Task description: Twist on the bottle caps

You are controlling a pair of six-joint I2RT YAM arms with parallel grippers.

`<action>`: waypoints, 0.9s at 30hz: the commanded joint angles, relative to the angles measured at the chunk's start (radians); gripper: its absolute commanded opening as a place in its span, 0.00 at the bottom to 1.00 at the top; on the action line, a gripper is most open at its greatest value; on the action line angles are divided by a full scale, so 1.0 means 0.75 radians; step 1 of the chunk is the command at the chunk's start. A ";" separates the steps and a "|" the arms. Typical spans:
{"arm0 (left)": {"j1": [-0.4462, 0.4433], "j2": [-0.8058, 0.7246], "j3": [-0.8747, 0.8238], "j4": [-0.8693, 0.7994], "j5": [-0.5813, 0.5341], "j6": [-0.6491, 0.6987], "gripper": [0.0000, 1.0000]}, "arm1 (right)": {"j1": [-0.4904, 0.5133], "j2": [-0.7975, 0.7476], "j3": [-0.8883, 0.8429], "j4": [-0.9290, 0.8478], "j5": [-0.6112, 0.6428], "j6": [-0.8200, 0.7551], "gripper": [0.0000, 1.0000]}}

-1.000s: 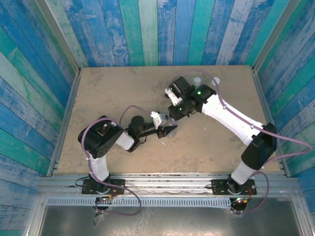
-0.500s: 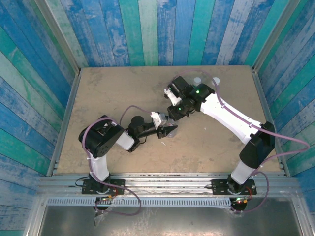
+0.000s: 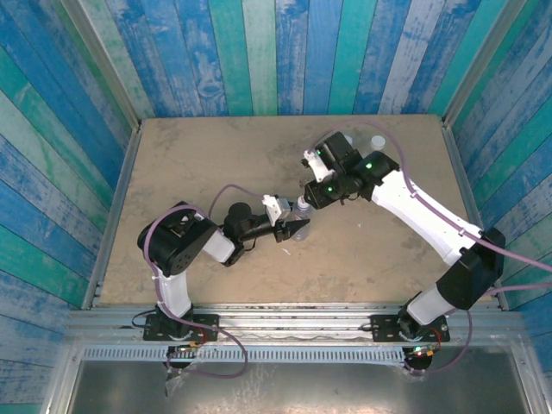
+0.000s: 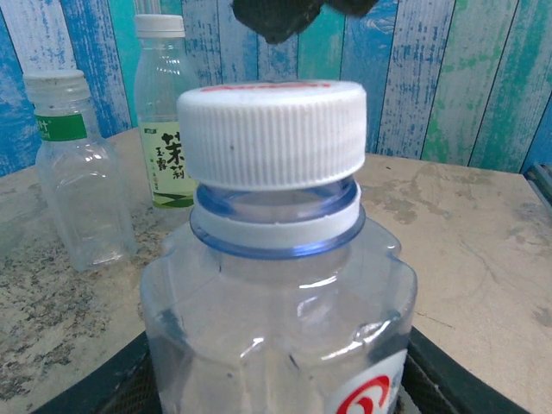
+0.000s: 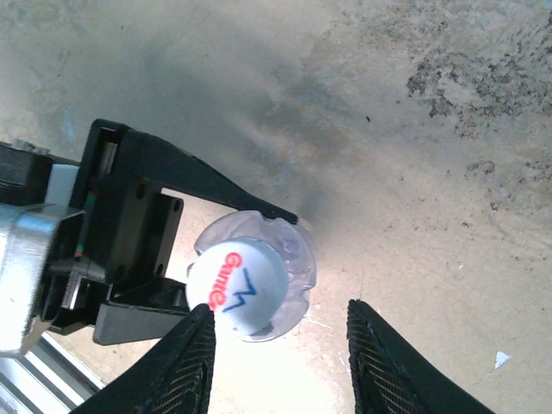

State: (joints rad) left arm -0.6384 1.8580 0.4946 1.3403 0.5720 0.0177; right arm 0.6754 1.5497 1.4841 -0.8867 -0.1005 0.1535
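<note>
Sandy table (image 3: 198, 172), overhead view: my left claw (image 3: 291, 227) is clamped on the bottle (image 3: 299, 231), and my right claw (image 3: 312, 197) hangs just behind it.

Left wrist view: the bottle's white cap (image 4: 272, 134) is seated, with a little neck showing beneath. The green-banded bottle (image 4: 73, 172) and the tall bottle (image 4: 166, 121), behind it to the left, look capped.

Right wrist view: the right claw's fingers (image 5: 194, 362) stand apart above the cap, clear of it. I judge that only final tightening remains.

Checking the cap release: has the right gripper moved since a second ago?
Yes. Seen from above, the right gripper has shifted right, toward the right-hand wall, drawing off the capped bottle, which stays put.
</note>
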 commanded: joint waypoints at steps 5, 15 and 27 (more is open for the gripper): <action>0.009 0.069 -0.011 -0.054 0.008 -0.005 0.56 | -0.018 0.015 -0.040 0.042 -0.097 -0.007 0.41; 0.010 0.073 -0.007 -0.056 0.010 -0.008 0.56 | -0.030 0.044 -0.080 0.044 -0.098 -0.016 0.31; 0.011 0.079 -0.003 -0.051 0.015 -0.017 0.56 | -0.039 0.073 -0.109 0.059 -0.177 -0.027 0.26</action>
State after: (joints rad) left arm -0.6346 1.8671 0.4946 1.3537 0.5827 0.0090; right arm 0.6502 1.5707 1.4395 -0.7967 -0.2169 0.1452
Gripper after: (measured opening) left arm 0.559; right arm 0.264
